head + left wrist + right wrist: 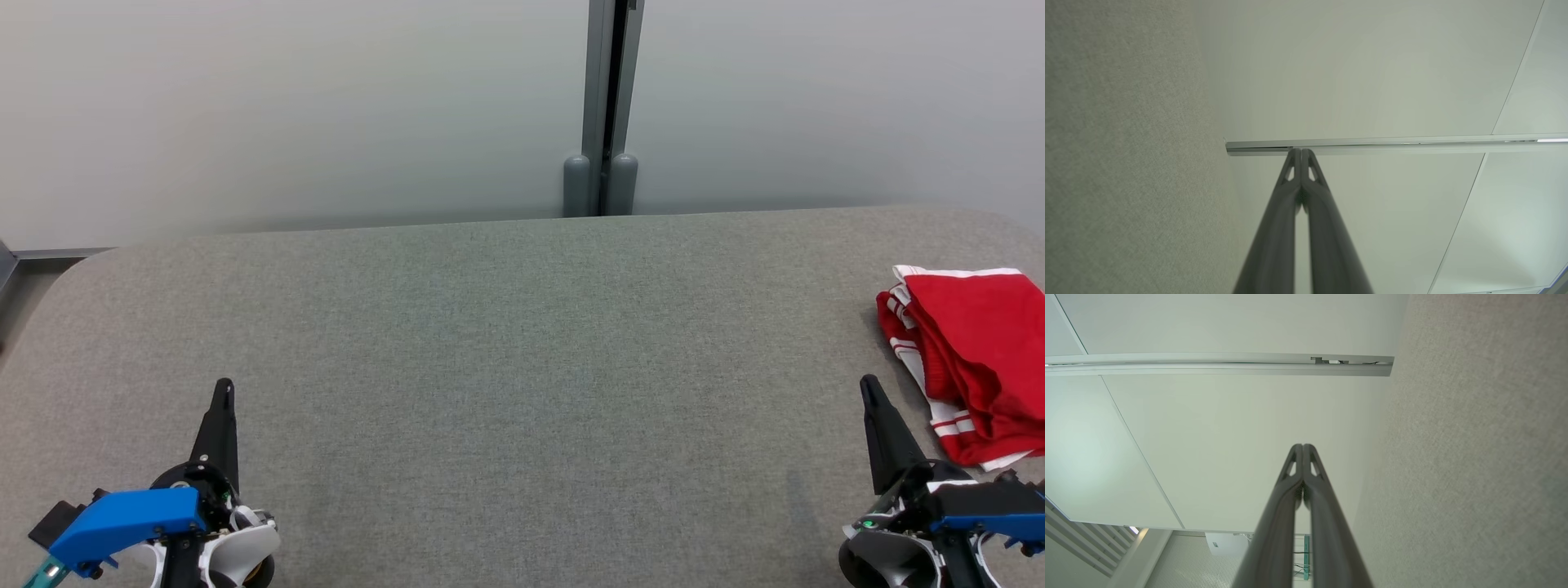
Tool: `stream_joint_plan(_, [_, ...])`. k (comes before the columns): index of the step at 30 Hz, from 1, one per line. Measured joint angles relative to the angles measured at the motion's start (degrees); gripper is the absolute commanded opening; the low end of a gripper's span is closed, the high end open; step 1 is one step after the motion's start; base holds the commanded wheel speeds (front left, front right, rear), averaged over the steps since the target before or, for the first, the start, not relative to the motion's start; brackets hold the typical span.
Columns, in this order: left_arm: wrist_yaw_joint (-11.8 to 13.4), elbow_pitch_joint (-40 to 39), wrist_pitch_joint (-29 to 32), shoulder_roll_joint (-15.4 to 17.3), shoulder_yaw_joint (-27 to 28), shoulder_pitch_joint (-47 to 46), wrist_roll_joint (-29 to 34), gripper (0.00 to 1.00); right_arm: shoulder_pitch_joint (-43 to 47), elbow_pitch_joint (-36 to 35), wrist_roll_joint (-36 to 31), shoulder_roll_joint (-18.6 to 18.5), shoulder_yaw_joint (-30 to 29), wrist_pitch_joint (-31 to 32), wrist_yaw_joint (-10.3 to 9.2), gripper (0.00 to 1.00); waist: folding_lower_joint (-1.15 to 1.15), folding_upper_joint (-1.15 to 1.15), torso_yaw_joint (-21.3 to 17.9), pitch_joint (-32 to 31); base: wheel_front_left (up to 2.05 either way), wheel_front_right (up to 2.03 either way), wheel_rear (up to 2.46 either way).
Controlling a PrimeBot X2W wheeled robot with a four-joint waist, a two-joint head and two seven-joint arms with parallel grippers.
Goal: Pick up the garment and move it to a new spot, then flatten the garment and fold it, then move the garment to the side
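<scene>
A red garment [971, 359] with white stripes lies folded at the far right of the grey table [506, 351], partly cut off by the head view's right edge. My right gripper [869, 385] is shut at the lower right, its tips just left of the garment and apart from it. At the lower left my left gripper [224, 387] is shut with nothing in it, far from the garment. The left wrist view has my left gripper [1301, 150] with fingers pressed together; the right wrist view has my right gripper [1303, 446] likewise shut and empty.
A pale wall stands behind the table, with a grey vertical post [602, 106] at its middle. The table's rounded far-left corner [90, 261] is in the head view. A metal rail [1392, 143] crosses the wall in the left wrist view.
</scene>
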Motion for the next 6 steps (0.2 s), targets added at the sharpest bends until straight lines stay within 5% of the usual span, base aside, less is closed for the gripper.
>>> stream_joint_plan(6, [0.0, 0.0, 0.0, 0.0, 0.0, 0.0, 0.0, 0.00, 0.0, 0.0, 0.0, 0.0, 0.0, 0.0, 0.00, 0.00, 0.00, 0.00, 0.0, 0.0, 0.00, 0.00, 0.00])
